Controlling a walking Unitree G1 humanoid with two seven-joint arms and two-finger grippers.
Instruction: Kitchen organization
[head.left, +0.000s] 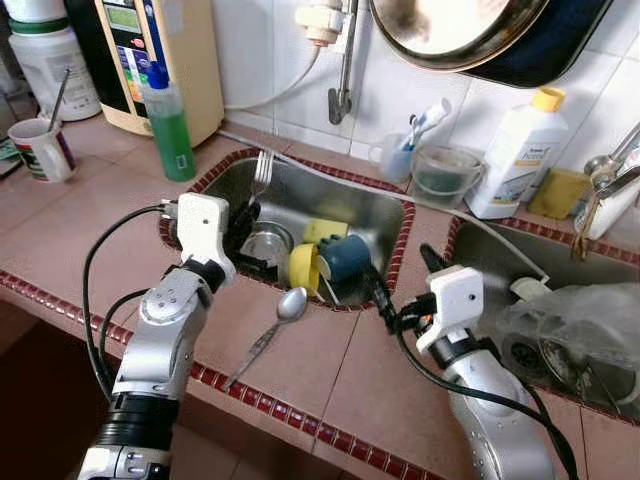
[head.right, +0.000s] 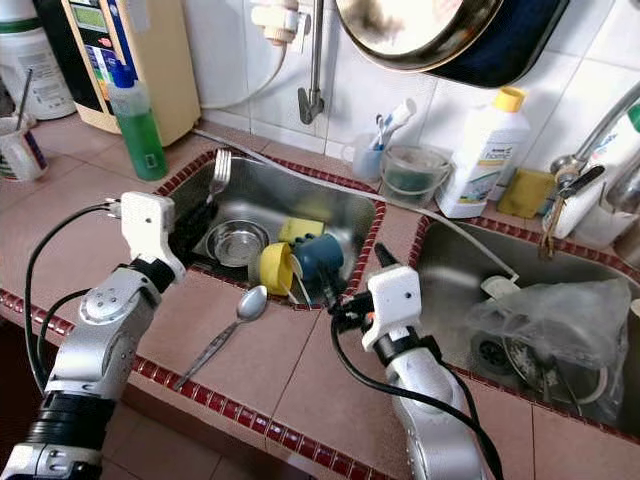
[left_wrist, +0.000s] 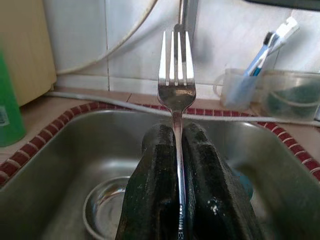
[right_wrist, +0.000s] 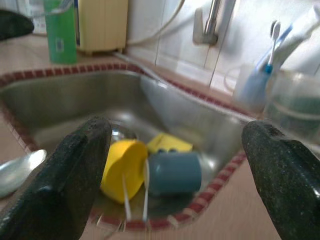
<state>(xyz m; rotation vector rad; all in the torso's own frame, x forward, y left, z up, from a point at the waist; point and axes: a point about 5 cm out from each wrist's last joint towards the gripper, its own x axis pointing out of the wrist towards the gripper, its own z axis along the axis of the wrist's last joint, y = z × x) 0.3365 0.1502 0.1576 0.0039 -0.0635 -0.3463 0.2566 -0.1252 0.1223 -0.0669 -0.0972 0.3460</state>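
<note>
My left gripper (head.left: 245, 214) is shut on a steel fork (head.left: 262, 170), held tines up above the left sink (head.left: 375, 215). In the left wrist view the fork (left_wrist: 176, 75) runs up between the closed fingers (left_wrist: 152, 185). In that sink lie a steel bowl (head.left: 265, 243), a yellow sponge (head.left: 325, 230), a yellow cup (head.left: 303, 268) and a blue cup (head.left: 345, 257), both on their sides. A spoon (head.left: 275, 325) rests on the tiled counter in front of the sink. My right gripper (head.left: 405, 280) stands open and empty at the sink's front right corner, facing the cups (right_wrist: 172, 172).
A green soap bottle (head.left: 172, 125) and a mug (head.left: 40, 150) stand at the back left. Behind the sink are a tap (head.left: 342, 60), a cup with toothbrushes, a clear tub and a white bottle (head.left: 515, 150). The right sink holds a plastic bag (head.left: 570, 320).
</note>
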